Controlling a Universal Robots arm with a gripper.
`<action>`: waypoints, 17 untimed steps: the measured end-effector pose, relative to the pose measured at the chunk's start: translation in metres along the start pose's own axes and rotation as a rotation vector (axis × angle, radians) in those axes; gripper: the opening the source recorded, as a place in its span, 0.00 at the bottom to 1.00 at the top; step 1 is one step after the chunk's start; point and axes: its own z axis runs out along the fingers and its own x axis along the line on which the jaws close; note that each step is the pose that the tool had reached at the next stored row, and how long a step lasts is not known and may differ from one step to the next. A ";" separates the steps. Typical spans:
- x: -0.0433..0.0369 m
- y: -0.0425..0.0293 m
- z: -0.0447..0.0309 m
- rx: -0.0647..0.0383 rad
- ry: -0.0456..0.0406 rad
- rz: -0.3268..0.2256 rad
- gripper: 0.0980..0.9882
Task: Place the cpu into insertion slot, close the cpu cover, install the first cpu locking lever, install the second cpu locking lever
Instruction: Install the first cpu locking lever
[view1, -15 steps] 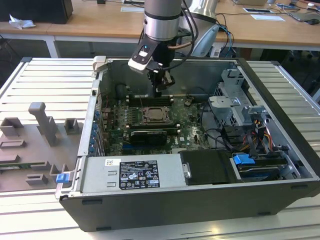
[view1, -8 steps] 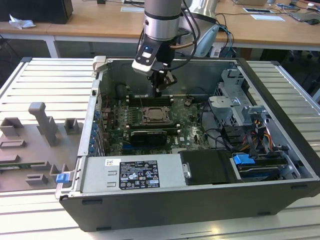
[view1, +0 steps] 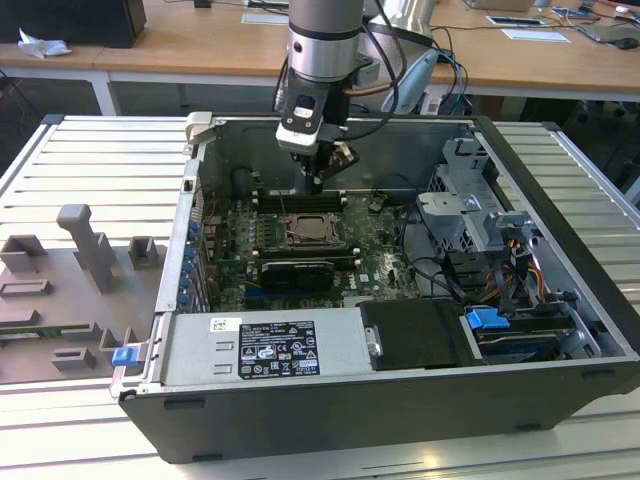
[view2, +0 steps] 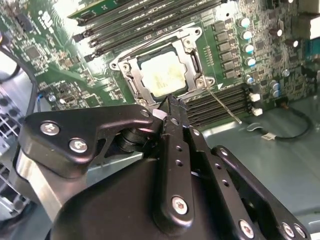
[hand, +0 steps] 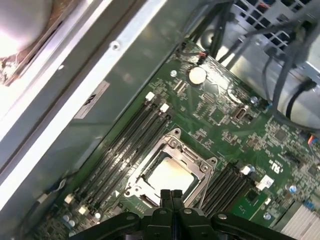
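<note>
My gripper hangs low inside the open computer case, over the far part of the green board. My jaws are pressed together with nothing between them. In both wrist views the tips sit close to the rim of the socket.

The chip lies flat in that socket, roughly mid-board and a little toward the exterior view's left. Its pale top shows through the window of the metal cover, which lies down over it.

Long black memory slots run along the socket's far and near sides. A thin metal lever pokes out from one socket corner across a bank of them — it looks unhooked, though I can't be sure from this angle.
</note>
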 end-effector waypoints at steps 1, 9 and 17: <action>0.0000 0.0000 0.0000 0.000 0.0002 -0.014 0.01; 0.0000 0.0000 0.0006 0.000 0.0018 -0.180 0.01; 0.0000 0.0000 0.0017 -0.004 -0.0008 -0.377 0.01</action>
